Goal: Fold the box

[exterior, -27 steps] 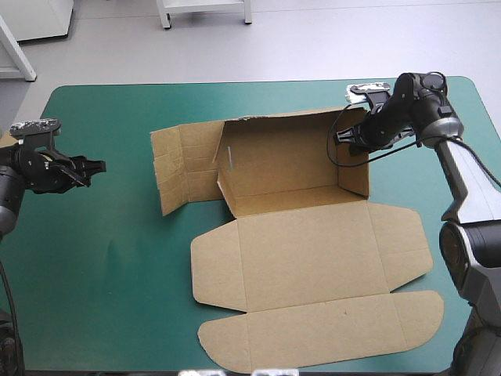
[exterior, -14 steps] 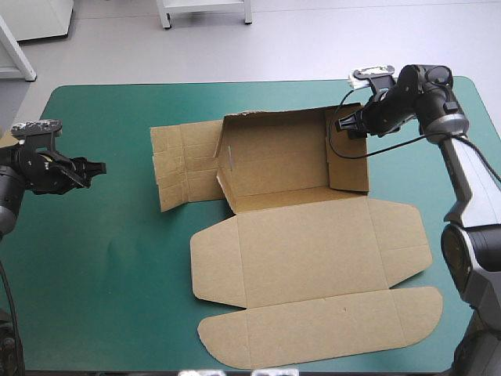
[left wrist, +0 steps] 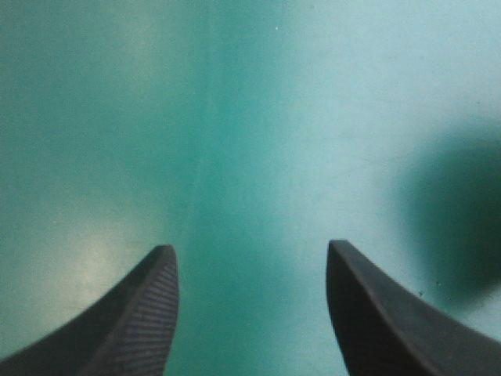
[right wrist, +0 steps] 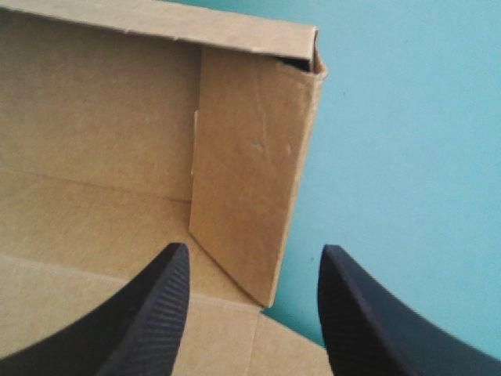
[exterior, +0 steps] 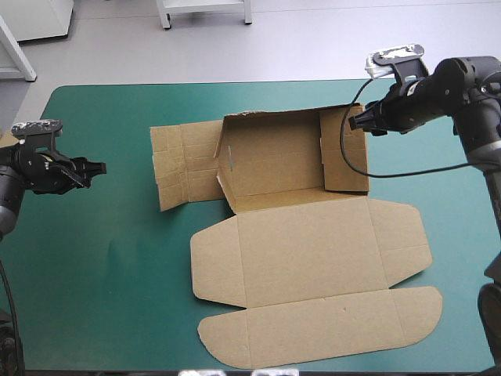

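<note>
High view: brown cardboard box [exterior: 274, 168] lies mid teal-green tabletop [exterior: 102, 258], rear walls raised, lid [exterior: 313, 266] flat toward the near edge. Black-fingered right pincer [exterior: 358, 123] hangs released just beside its right wall [exterior: 346, 160]; left pincer [exterior: 100, 166], also released, hovers near the tabletop's left edge.

box [exterior: 305, 251]: plain brown board throughout. Only pattern is the creases, a grid of fold lines, densest on the flap toward the table's left edge. Wall panel ahead of the right gripper [exterior: 356, 123]: same brown, faint scuffs, cut edges a shade paler.
cover [exterior: 102, 258]: uniform teal-green, with one darker round shadow patch [left wrist: 462, 211] in the left wrist view.
left gripper [exterior: 98, 166] and right gripper: black. fingers [right wrist: 153, 313]: black, fine parallel ribbing on one face.
</note>
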`<action>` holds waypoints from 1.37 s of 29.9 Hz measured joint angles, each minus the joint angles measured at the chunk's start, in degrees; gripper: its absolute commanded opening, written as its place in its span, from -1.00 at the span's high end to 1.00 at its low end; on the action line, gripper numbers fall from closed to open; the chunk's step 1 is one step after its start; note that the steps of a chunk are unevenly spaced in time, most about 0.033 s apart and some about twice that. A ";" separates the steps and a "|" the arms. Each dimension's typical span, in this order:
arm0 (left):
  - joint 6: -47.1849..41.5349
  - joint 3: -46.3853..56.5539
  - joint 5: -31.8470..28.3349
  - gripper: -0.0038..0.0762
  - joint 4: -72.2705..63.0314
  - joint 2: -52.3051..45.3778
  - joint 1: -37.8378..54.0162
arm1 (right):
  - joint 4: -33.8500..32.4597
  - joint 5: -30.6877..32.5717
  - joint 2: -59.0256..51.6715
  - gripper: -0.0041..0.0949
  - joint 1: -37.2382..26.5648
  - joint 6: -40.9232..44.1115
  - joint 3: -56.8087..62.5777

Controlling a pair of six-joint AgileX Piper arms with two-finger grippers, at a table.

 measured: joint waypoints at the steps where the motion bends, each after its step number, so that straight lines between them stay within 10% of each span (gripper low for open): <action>1: 0.00 0.00 0.00 -0.13 0.00 0.00 0.00 | -0.44 0.00 -1.37 -0.06 0.62 0.45 1.72; 20: 0.02 0.00 -0.17 -0.12 0.00 0.00 0.00 | -14.44 -34.75 -7.33 -0.54 7.66 8.12 33.42; 29: 0.02 0.00 0.07 -0.12 0.00 0.00 0.00 | -16.90 -43.22 0.86 -0.01 7.30 13.15 33.47; 36: 0.02 0.00 0.13 -0.11 0.00 0.00 0.00 | -17.26 -43.73 4.14 0.95 5.14 15.54 31.93; 41: 0.02 0.00 0.13 -0.11 0.00 0.00 0.00 | -16.51 -37.76 4.19 0.96 5.14 15.96 27.08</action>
